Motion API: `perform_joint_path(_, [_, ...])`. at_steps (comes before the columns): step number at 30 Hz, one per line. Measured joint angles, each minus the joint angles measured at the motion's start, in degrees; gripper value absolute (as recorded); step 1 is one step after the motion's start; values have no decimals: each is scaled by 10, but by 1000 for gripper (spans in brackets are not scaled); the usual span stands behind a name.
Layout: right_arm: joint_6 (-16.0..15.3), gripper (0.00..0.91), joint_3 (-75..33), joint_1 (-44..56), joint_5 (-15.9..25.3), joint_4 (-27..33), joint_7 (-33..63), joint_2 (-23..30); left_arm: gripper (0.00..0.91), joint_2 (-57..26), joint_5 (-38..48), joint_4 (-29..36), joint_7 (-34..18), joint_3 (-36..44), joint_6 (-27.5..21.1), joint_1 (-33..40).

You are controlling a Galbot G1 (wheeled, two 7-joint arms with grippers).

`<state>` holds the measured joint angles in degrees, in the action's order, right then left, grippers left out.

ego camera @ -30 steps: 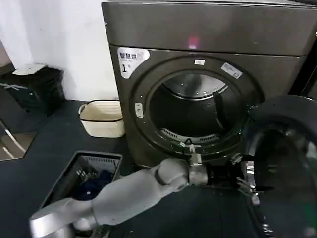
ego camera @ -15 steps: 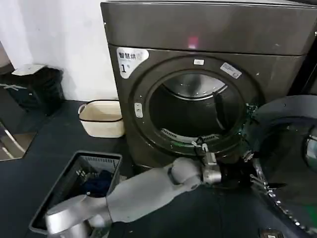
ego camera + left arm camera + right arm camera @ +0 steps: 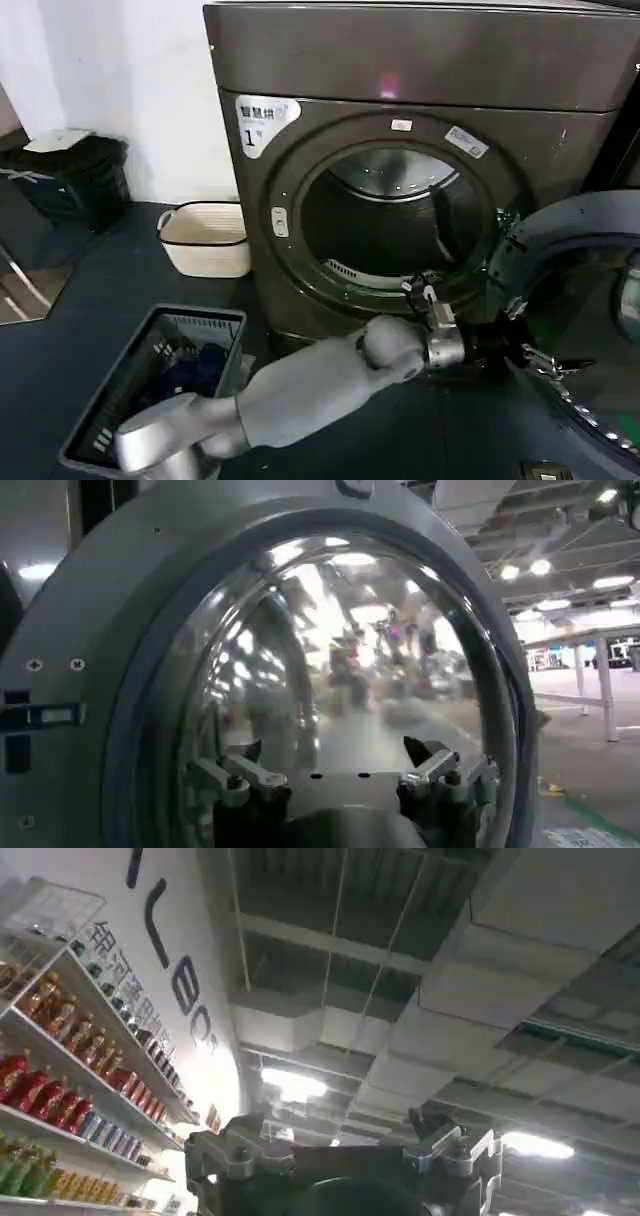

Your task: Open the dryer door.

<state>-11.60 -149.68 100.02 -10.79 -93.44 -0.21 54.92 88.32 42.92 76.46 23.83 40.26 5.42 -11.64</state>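
Reaching across lower centre, the left gripper (image 3: 505, 345), fingers apart, sits against the door (image 3: 585, 300) at right. The door hangs wide of the dryer (image 3: 400, 130); the right gripper (image 3: 345, 1158), parked, faces the ceiling, fingers apart.

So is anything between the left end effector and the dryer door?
Nothing visible: the left end effector is already at the inner side of the large round chrome-rimmed dryer door, which stands swung open.
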Motion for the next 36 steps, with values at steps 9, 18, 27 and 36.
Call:
perform_joint_path(9, [0, 907, 2, -3, 0, -2, 0, 0, 907, 12, -12, -18, -11, 1, 15, 1])
perform_joint_path(18, [1, 907, 1, -3, -1, -3, 0, 0, 907, 22, -23, -32, -15, 1, 27, -3])
perform_joint_path(27, [1, 907, 0, -2, -2, -2, -1, 0, 907, 24, -28, -29, -29, 1, 44, -2])
perform_joint_path(36, [2, 907, -1, -3, -1, -1, -1, -1, 907, -4, -30, -25, -24, 22, 178, 1])
